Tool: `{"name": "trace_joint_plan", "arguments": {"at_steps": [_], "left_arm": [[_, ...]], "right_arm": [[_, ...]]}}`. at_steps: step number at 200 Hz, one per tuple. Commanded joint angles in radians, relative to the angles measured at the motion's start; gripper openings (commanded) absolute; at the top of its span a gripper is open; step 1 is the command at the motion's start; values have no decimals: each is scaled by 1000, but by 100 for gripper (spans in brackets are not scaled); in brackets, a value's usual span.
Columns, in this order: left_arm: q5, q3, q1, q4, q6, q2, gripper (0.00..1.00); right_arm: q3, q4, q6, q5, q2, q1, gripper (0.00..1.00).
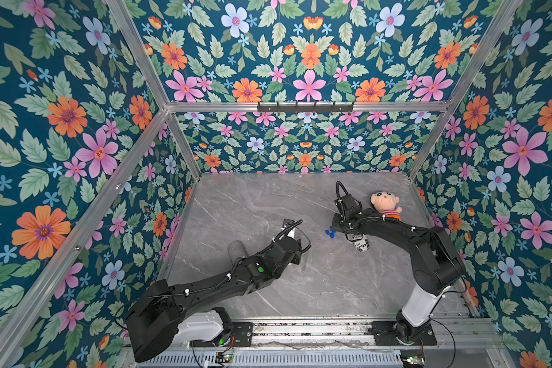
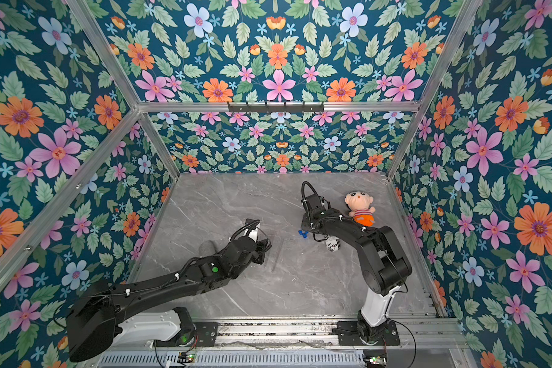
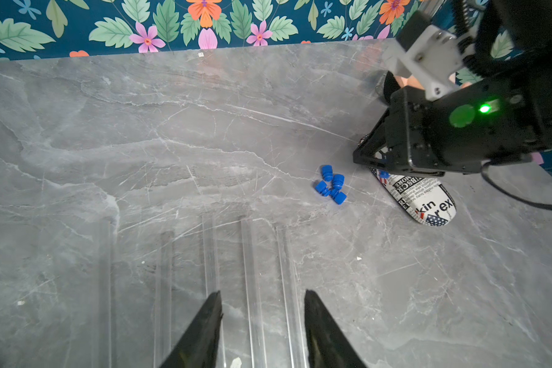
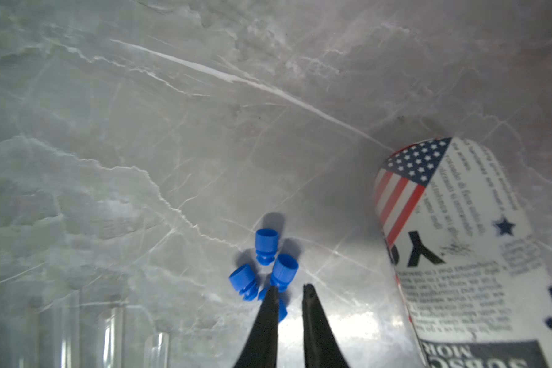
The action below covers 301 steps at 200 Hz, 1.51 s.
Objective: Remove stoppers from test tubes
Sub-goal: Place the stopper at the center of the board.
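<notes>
On marble (image 3: 204,127), stoppers (image 3: 337,181) clustered, tubes (image 3: 248,255) uncapped

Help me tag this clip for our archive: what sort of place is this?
Likely a purpose-built robot test cell, not a real lab: an aluminium frame lined with floral wallpaper, a left arm and right arm bolted to a rail, and a plush doll as clutter.

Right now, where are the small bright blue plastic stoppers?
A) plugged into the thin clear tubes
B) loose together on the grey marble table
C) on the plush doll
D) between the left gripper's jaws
B: the stoppers lie clustered on the bare table, apart from the tubes and their open ends.
</notes>
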Motion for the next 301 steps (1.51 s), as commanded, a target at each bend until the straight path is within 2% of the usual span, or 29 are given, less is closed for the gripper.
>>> {"name": "trace_joint_plan", "arguments": {"at_steps": [1, 119, 301], "left_arm": [[-20, -8, 0, 27, -6, -9, 45], [-7, -37, 1, 75, -1, 7, 46], [-6, -40, 2, 82, 1, 18, 46]], "right_arm": [[36, -29, -1, 50, 47, -1, 1], [107, -33, 5, 112, 196, -17, 11], [103, -25, 13, 98, 201, -17, 22]]}}
